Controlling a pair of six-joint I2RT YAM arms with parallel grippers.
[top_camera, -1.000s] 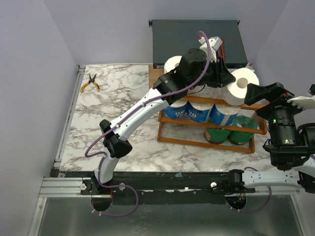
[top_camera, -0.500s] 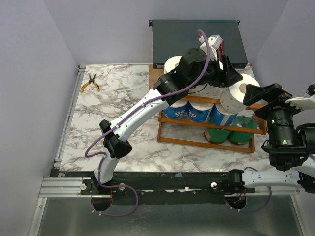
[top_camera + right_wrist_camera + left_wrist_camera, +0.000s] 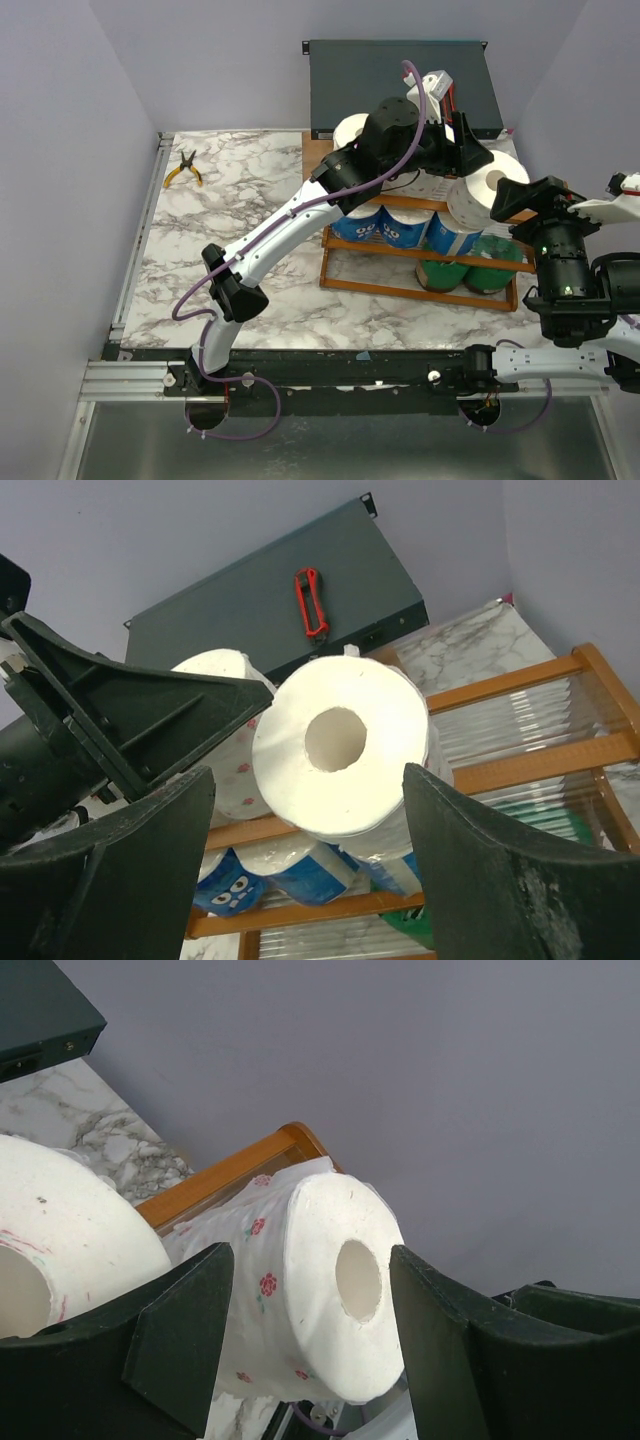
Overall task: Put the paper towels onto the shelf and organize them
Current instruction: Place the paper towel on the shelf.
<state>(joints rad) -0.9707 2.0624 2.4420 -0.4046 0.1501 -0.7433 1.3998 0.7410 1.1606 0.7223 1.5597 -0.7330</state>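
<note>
Overhead view of a marble table (image 3: 230,240) w/ two robot arms bolted at its near edge. A long wooden-framed shelf (image 3: 400,287) is seen on the right half of the table, reaching back to the far edge. Paper towels (image 3: 455,238) are stacked on it: green-wrapped rolls (image 3: 470,272) on the lowest tier, blue-wrapped rolls (image 3: 385,228) on the middle tier, bare white ones on top. One white roll (image 3: 352,130) is set at the shelf's far-left end. A right-end roll (image 3: 488,188) is rested at the top tier's right end, hollow core turned toward the R arm. The L end effector (image 3: 472,150) is reached over the top tier, fingers (image 3: 180,1340) held apart. In its wrist view the right-end roll, w/ small flower print on its side, is framed btw them, not clamped. The R end effector (image 3: 520,200) is held just beside that roll, fingers (image 3: 500,880) apart & nothing gripped. Whether its tips touch the roll can't be told. A dark grey box (image 3: 400,80) is seen at the far edge, & yellow-handled pliers (image 3: 183,170) near the far-left corner
</note>
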